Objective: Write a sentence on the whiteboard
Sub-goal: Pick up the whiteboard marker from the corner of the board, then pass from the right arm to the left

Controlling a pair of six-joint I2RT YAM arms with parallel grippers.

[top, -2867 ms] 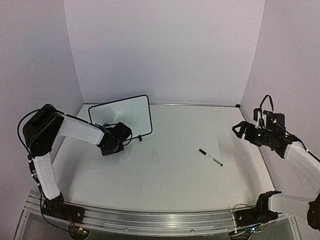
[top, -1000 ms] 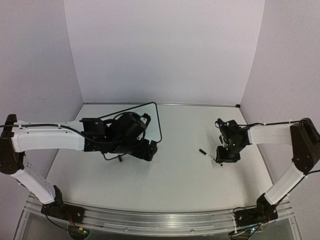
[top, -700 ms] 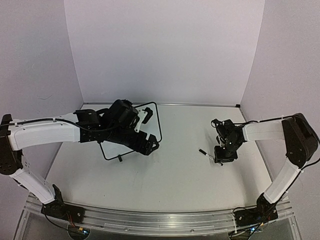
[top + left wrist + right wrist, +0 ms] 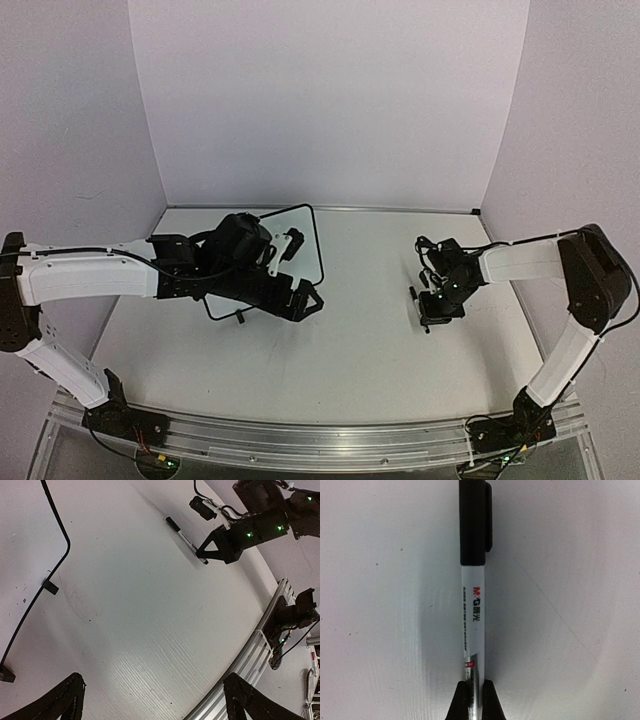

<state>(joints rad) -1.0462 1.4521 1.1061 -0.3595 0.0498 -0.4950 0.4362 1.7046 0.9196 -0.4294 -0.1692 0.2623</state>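
Observation:
The whiteboard (image 4: pixel 312 256) lies flat at centre-left, mostly under my left arm; its black frame (image 4: pixel 63 536) and one foot (image 4: pixel 50 586) show in the left wrist view. The sentence is out of view; the strip of board I see is bare. My left gripper (image 4: pixel 308 298) hovers open at the board's right edge, its fingers (image 4: pixel 67 700) wide apart over bare table. To the right, my right gripper (image 4: pixel 430 308) is shut on a black-capped white marker (image 4: pixel 472 615), which lies low over the table (image 4: pixel 185 537).
An aluminium rail (image 4: pixel 300 440) runs along the near table edge and shows again in the left wrist view (image 4: pixel 260 640). Lilac walls (image 4: pixel 330 100) close in the back and both sides. The right arm's base (image 4: pixel 520 420) sits at bottom right.
The right gripper has closed on the marker and carried it slightly left, turning it. The left gripper has opened a touch wider and shifted right. The board stood upright at back left before.

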